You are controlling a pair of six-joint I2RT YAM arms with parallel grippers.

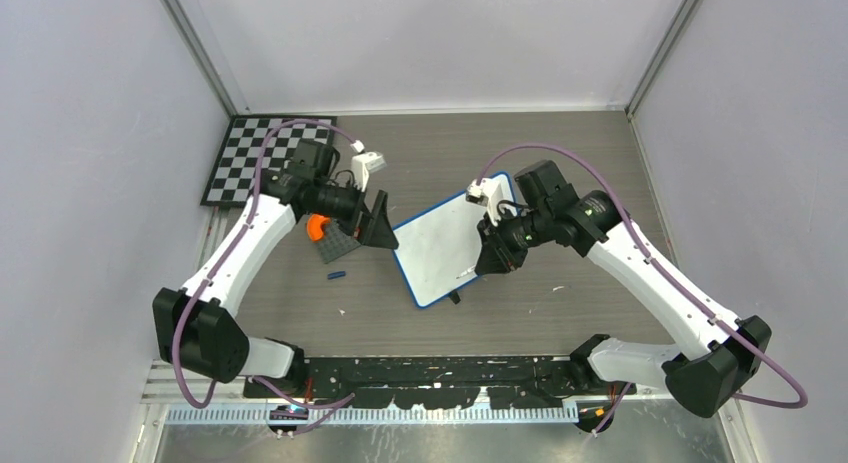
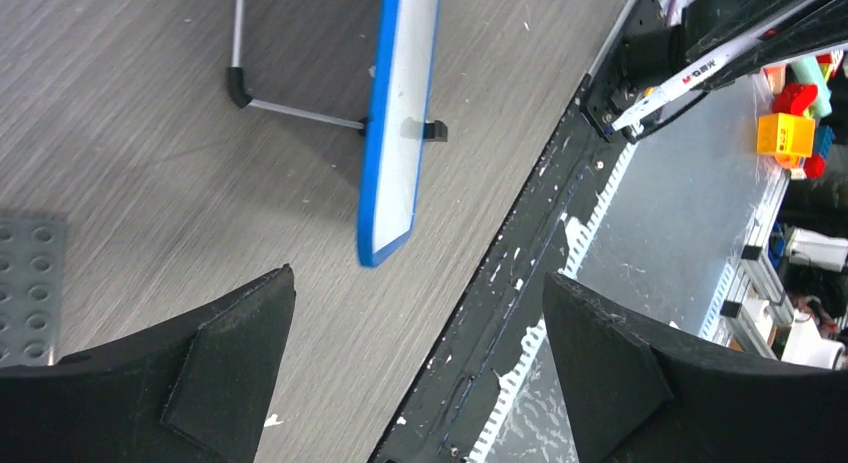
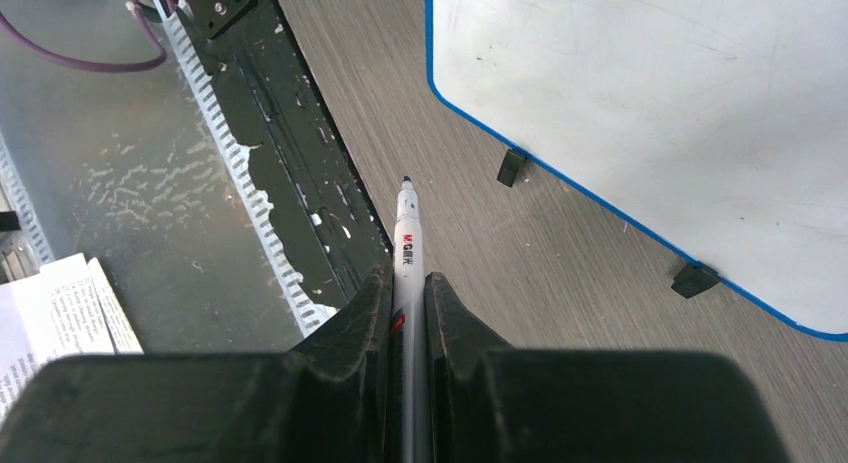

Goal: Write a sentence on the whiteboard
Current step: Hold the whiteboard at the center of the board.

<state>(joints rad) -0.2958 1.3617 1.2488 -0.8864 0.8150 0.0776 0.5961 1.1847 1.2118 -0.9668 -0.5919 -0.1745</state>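
The whiteboard (image 1: pixel 440 251), white with a blue frame and small black feet, stands tilted at the table's middle. Its face (image 3: pixel 650 103) is bare white, and the sentence is not in view. My right gripper (image 3: pixel 407 283) is shut on a white marker (image 3: pixel 405 233), whose uncapped dark tip points at the table just off the board's lower corner, clear of it. In the top view this gripper (image 1: pixel 490 261) hangs over the board's right edge. My left gripper (image 1: pixel 385 228) is open and holds nothing, right beside the board's left edge. The left wrist view shows the board edge-on (image 2: pixel 395 133), beyond the wide-apart jaws.
At the back left lies a black-and-white checkerboard (image 1: pixel 262 161). A grey studded plate (image 1: pixel 337 243) with an orange piece (image 1: pixel 316 226) lies under the left arm, and a small blue cap (image 1: pixel 336 275) lies nearby. A black rail (image 1: pixel 440 368) runs along the near edge. Coloured bricks (image 2: pixel 790 133) sit beyond it.
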